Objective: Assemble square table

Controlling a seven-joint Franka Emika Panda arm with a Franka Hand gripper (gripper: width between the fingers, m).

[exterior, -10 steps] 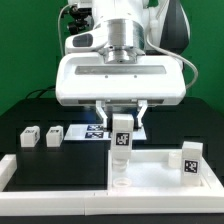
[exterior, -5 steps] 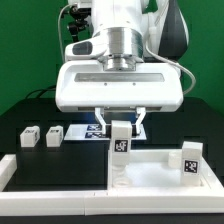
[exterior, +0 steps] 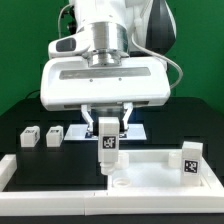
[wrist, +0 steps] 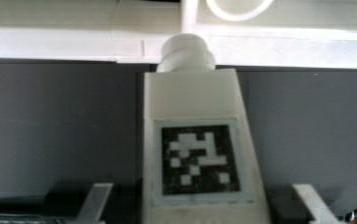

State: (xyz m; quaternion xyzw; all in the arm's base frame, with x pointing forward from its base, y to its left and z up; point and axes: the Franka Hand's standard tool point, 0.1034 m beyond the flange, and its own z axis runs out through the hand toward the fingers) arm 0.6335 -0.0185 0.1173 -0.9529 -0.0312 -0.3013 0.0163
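Well off to the exterior view's left of the hand (exterior: 108,124), two loose legs (exterior: 28,137) lie on the black tabletop (exterior: 62,155), probably parked there until needed. The hand is partly closed, its fingers (wrist: 97,200) clamped on the sides of the held leg (exterior: 107,143). The leg hangs upright with its peg end down, apparently to enter the corner socket (exterior: 117,181) of the square slab (exterior: 150,172) just below. Well to the exterior view's right of the hand, another leg (exterior: 190,160) stands upright on the slab's corner.
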